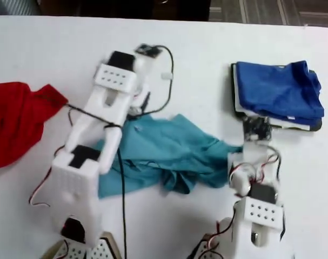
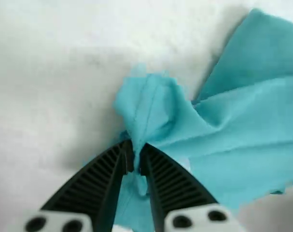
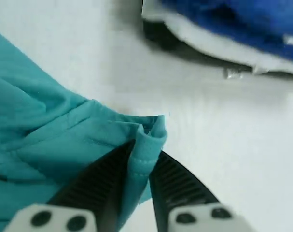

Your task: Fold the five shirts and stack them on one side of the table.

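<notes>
No legible text, labels, brands, numbers or signs in any view (checked high and both wrist views).
</notes>
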